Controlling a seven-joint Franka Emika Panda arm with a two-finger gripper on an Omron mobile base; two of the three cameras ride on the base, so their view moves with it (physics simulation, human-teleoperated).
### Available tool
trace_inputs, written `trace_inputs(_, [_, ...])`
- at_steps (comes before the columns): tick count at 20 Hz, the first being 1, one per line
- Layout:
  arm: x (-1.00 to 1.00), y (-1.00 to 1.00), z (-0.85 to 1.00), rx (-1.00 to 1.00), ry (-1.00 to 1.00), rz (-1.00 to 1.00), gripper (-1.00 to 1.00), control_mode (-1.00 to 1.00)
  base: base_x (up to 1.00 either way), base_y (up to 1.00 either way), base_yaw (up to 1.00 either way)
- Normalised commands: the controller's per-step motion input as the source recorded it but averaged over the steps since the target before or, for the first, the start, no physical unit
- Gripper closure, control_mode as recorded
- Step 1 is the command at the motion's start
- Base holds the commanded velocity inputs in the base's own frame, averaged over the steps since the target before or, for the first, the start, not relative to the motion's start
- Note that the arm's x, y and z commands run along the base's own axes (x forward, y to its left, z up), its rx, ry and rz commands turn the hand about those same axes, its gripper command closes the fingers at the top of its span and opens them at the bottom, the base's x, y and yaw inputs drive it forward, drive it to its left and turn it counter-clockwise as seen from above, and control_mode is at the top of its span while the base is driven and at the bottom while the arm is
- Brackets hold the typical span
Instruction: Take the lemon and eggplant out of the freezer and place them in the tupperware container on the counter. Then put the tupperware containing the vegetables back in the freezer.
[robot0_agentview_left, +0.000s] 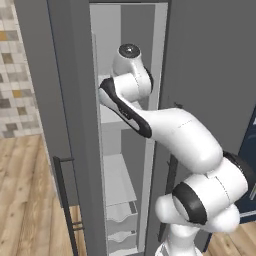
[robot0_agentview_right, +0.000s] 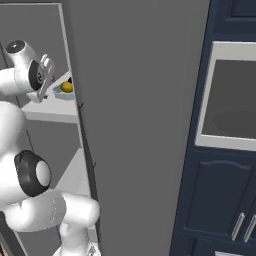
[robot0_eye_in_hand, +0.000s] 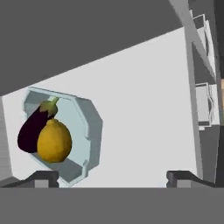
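No text, label, brand, number or sign can be read on any surface in the three views of this kitchen.

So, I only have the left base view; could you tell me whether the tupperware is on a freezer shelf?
Observer: Yes, the tupperware sits on a white shelf inside the freezer.
Operator: Thank you. Is anything in it?
Observer: The lemon and the eggplant lie in it, side by side and touching.
Operator: And is the pincer open?
Observer: Yes. In the hand view the pincer has its tips wide apart, gripping nothing.
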Motion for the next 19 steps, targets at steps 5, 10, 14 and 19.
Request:
trace_inputs(5, [-1.0,-0.47,0.48,0.08,-0.07,0.0,-1.0,-1.0,0.0,0.0,0.0])
trace_inputs(10, [-1.0,-0.54,0.34,0.12,0.0,0.0,-1.0,-1.0,0.0,0.0,0.0])
trace_inputs(14, [-1.0,-0.51,0.2,0.08,0.0,0.0,-1.0,-1.0,0.0,0.0,0.0])
trace_inputs(19, [-1.0,-0.55,0.03,0.01,0.01,-0.03,-1.0,-1.0,0.0,0.0,0.0])
